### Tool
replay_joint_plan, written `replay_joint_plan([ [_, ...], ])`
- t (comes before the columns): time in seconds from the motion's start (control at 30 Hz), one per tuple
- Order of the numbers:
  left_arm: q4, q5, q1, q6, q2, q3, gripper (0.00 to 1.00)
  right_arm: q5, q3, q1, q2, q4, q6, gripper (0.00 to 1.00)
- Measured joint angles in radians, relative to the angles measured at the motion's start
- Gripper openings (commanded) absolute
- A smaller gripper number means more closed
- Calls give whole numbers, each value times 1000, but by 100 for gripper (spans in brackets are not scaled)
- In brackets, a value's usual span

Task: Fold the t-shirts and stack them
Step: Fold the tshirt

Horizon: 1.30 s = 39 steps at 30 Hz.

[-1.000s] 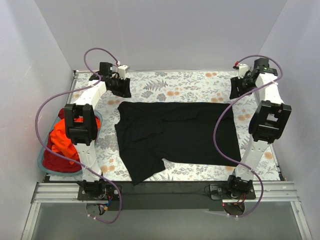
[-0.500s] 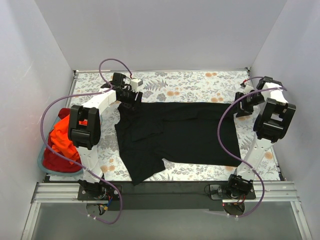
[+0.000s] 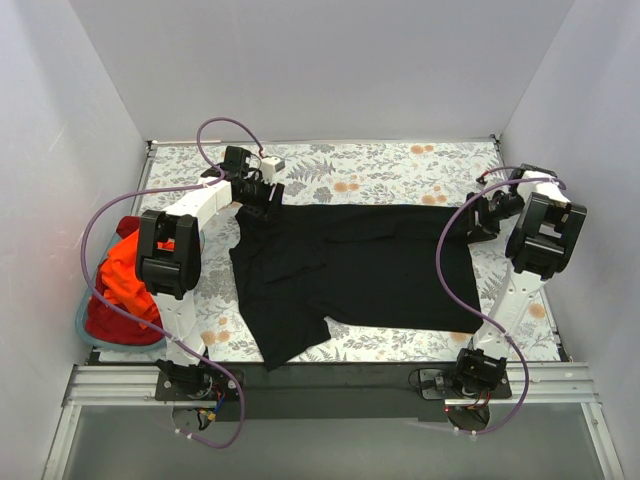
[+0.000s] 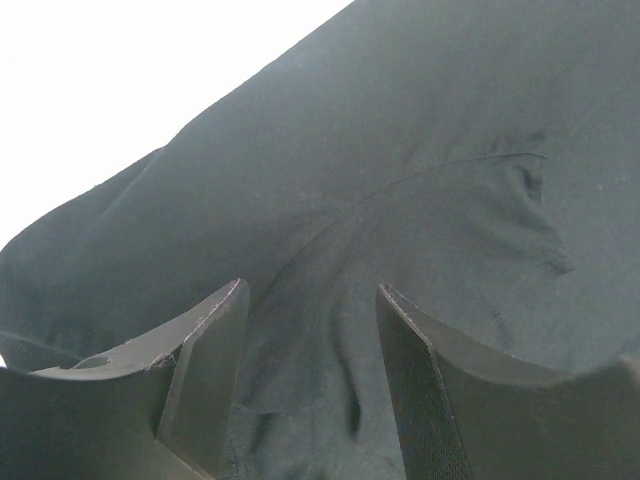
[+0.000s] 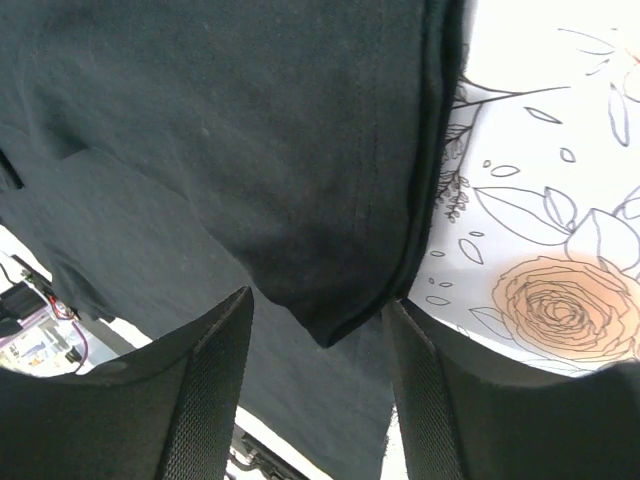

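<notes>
Jaws apart, my left gripper (image 3: 262, 197) and right gripper (image 3: 480, 222) stand over the far corners of the black t-shirt (image 3: 350, 265). It lies spread on the floral tablecloth (image 3: 380, 165), long axis left to right, one corner under each gripper.

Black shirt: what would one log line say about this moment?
black shirt: spread out, far side folded over | left gripper: open over its far left corner | right gripper: open at its far right corner

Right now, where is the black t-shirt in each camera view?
Top external: black t-shirt spread flat across the middle.
Left wrist: black t-shirt fills most of the frame.
Right wrist: black t-shirt upper left, corner at centre.
Shared landmark: floral tablecloth, in top and right wrist.
</notes>
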Motion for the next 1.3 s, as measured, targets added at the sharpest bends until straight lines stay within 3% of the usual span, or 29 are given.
replay_joint_plan([
  [0.17,0,-19,0,-7,0,-3,50,-3,7,-3,13,1,11,49],
  [0.4,-3,-89,0,-18,38,-3,35,-3,25,-5,13,-1,7,41],
  [0.5,-6,-118,0,-22,93,-2,29,-3,58,-5,13,2,-4,18],
  [0.53,-10,-123,4,-26,96,9,26,-3,67,-5,13,3,-9,4],
  [0.57,-9,-134,6,-29,97,12,26,-2,73,-5,13,5,-15,1],
  [1.07,-51,-148,30,-82,137,67,21,84,61,-5,13,35,-88,3],
  [1.1,-54,-146,31,-85,138,70,21,83,58,-5,13,42,-91,13],
  [1.13,-54,-144,32,-87,140,71,22,83,56,-4,12,46,-94,38],
  [1.17,-55,-141,34,-87,140,71,24,83,54,-3,12,48,-94,48],
  [1.2,-55,-136,34,-88,140,71,25,87,51,0,10,50,-101,55],
  [1.3,-55,-107,39,-86,138,71,30,89,50,3,-2,53,-132,55],
])
